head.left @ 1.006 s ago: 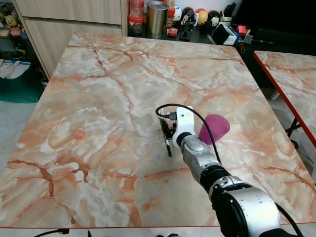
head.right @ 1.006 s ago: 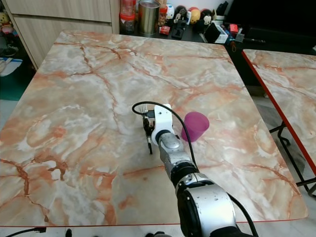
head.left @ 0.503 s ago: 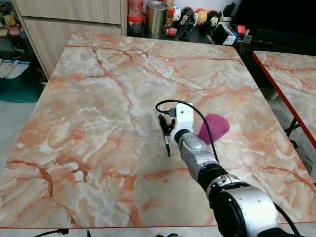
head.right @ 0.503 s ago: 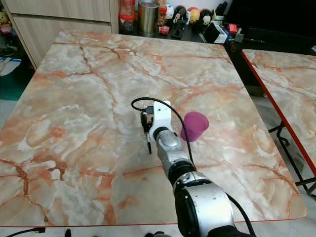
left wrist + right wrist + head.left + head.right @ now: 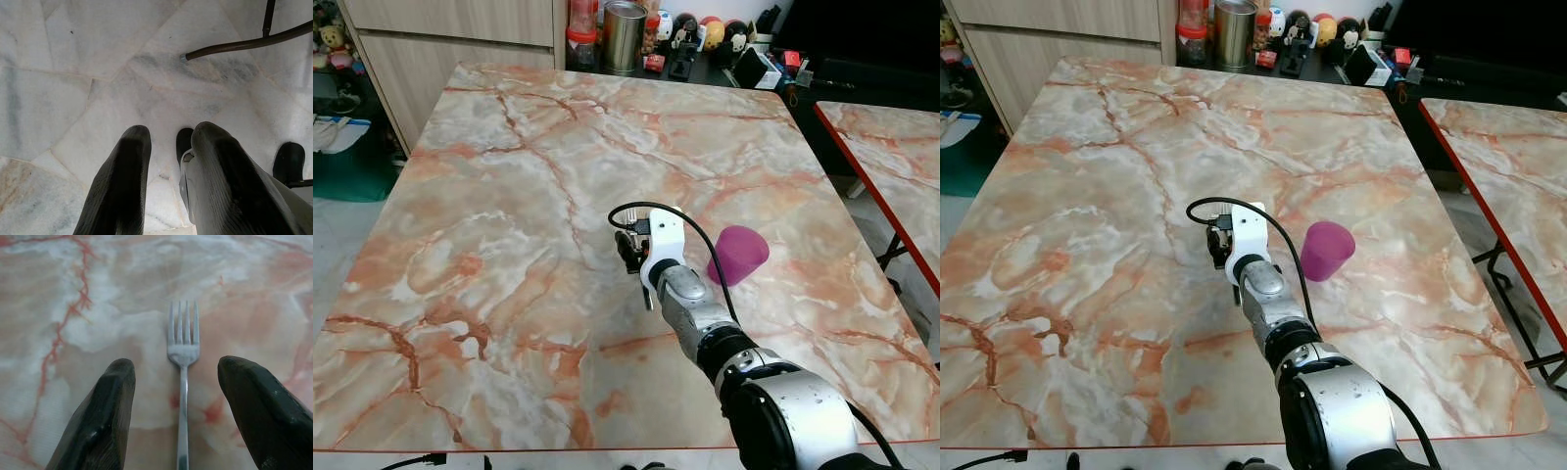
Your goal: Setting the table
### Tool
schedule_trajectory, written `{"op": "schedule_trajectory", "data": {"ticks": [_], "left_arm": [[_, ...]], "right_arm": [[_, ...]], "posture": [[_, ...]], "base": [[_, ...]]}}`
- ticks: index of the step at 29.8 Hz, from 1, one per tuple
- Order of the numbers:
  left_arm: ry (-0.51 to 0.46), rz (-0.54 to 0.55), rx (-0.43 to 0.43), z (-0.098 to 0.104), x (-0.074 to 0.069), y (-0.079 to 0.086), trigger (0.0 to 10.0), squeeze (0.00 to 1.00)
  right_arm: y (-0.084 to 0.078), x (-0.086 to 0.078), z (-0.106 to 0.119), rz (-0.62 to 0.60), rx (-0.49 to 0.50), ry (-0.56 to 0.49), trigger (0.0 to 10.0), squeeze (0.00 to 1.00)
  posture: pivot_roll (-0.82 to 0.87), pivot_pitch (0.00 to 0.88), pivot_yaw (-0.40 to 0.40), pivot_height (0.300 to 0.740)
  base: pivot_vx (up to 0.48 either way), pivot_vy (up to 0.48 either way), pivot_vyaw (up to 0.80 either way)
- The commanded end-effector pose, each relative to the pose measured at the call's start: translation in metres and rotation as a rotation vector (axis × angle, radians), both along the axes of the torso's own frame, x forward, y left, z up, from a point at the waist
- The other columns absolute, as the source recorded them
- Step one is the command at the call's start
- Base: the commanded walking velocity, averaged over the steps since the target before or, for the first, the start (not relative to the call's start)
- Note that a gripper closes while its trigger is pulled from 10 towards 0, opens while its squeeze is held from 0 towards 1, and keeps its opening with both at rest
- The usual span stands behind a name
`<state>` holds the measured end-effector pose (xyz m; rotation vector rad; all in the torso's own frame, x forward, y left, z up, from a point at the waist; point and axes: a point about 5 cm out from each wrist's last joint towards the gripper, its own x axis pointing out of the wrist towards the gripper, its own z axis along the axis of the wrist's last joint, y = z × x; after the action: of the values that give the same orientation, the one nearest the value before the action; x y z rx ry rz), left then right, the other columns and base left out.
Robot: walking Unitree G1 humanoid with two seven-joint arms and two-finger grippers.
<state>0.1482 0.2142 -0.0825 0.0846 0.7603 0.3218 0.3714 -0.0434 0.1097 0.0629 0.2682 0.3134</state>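
Note:
A silver fork (image 5: 182, 382) lies flat on the marble table (image 5: 509, 196), its tines pointing away from my right wrist. My right gripper (image 5: 628, 257) hovers low over it, open, with one black finger (image 5: 110, 401) on each side of the fork and nothing held. In the eye views a thin dark piece of the fork (image 5: 646, 297) shows just beside the arm. A purple cup (image 5: 737, 255) stands upright on the table to the right of the gripper, apart from it. My left gripper (image 5: 164, 147) hangs idle over the pale floor with a narrow gap between its fingers.
A metal tin (image 5: 624, 36), jars and small figurines (image 5: 705, 34) crowd a dark shelf behind the table's far edge. A second marble table with a red edge (image 5: 891, 137) stands to the right. Wooden cabinets (image 5: 450, 39) are at the back left.
My right arm has swung a little to the left over the table, carrying the gripper with it. The fork and the purple cup have stayed where they were.

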Motion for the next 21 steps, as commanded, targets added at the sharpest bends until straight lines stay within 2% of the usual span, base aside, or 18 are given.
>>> {"op": "schedule_trajectory", "data": {"ticks": [1,10,12,13,16,17,21], "left_arm": [[0.276,-0.024,-0.129,-0.031,-0.07,-0.038,10.0,0.0],[0.288,-0.034,-0.128,-0.032,-0.073,-0.038,10.0,0.0],[0.289,-0.038,-0.13,-0.032,-0.073,-0.038,10.0,0.0],[0.29,-0.039,-0.131,-0.032,-0.073,-0.038,10.0,0.0],[0.29,-0.04,-0.132,-0.032,-0.072,-0.039,10.0,0.0],[0.291,-0.044,-0.133,-0.032,-0.072,-0.038,10.0,0.0],[0.291,-0.049,-0.137,-0.032,-0.069,-0.036,10.0,0.0]], "right_arm": [[0.002,-0.007,-0.013,0.006,-0.017,0.054,10.0,0.0],[0.003,-0.016,-0.028,0.007,0.001,0.117,10.0,0.0],[0.002,-0.018,-0.033,0.002,-0.02,0.144,10.0,0.0],[0.001,-0.02,-0.037,-0.007,-0.045,0.163,8.7,0.0],[-0.002,-0.021,-0.041,-0.018,-0.076,0.184,8.7,0.0],[-0.002,-0.023,-0.043,-0.019,-0.069,0.196,0.0,0.0],[-0.001,-0.025,-0.047,-0.014,-0.054,0.212,0.0,0.0]], "posture": [[0.12,0.187,-0.259,0.74],[0.12,0.196,-0.25,0.74],[0.12,0.196,-0.25,0.74],[0.12,0.196,-0.25,0.74],[0.12,0.192,-0.246,0.74],[0.13,0.182,-0.243,0.74],[0.14,0.154,-0.237,0.74]], "base": [[0.0,0.0,0.0],[0.0,0.0,0.0],[0.0,0.0,0.0],[0.0,0.0,0.0],[0.0,0.0,0.0],[0.0,0.0,0.0],[0.0,0.0,0.0]]}}
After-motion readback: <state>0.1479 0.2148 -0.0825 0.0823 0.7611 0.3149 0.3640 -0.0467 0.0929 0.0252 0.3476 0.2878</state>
